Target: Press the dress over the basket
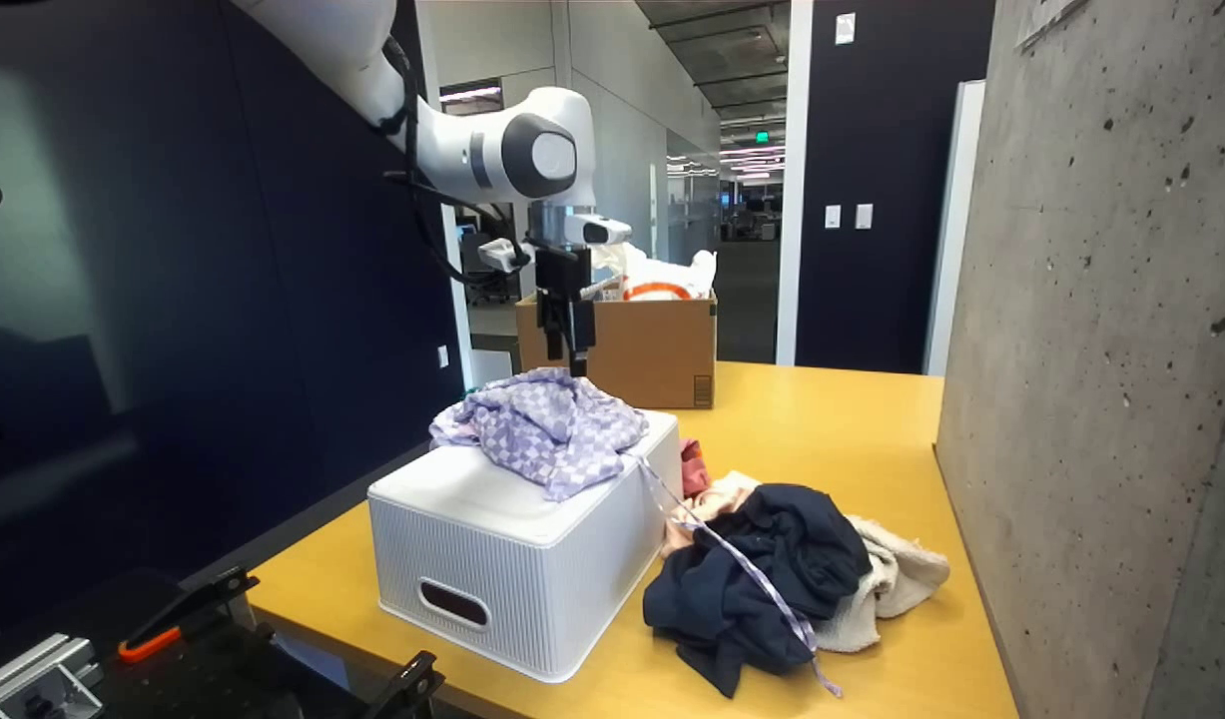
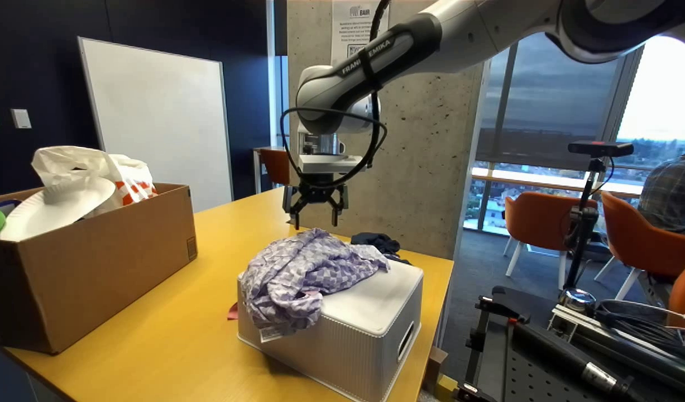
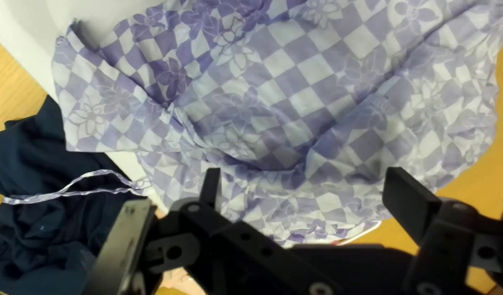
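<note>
Lavender and white in small checks, the wide, soft fabric dress (image 1: pixel 542 429) lies bunched, in an exterior view, on the flat closed top of a white rectangular plastic basket (image 1: pixel 612 579) with a dark slot handle (image 1: pixel 454 604). A thin strap (image 1: pixel 772 589) in the same print trails from the dress across a dark navy heap of clothes (image 1: pixel 712 599) on the yellow table (image 1: pixel 822 419), and a brown cardboard box (image 1: pixel 642 345) stands behind. In an exterior view the dress also hangs over a long side of the basket, and the black two-finger gripper (image 2: pixel 316 225) points down just above the dress, jaws set wide apart. In the wrist view the fingers (image 3: pixel 411 200), well parted, stand over checked and flowered folds and hold nothing; whether a tip brushes the fabric I cannot tell.
</note>
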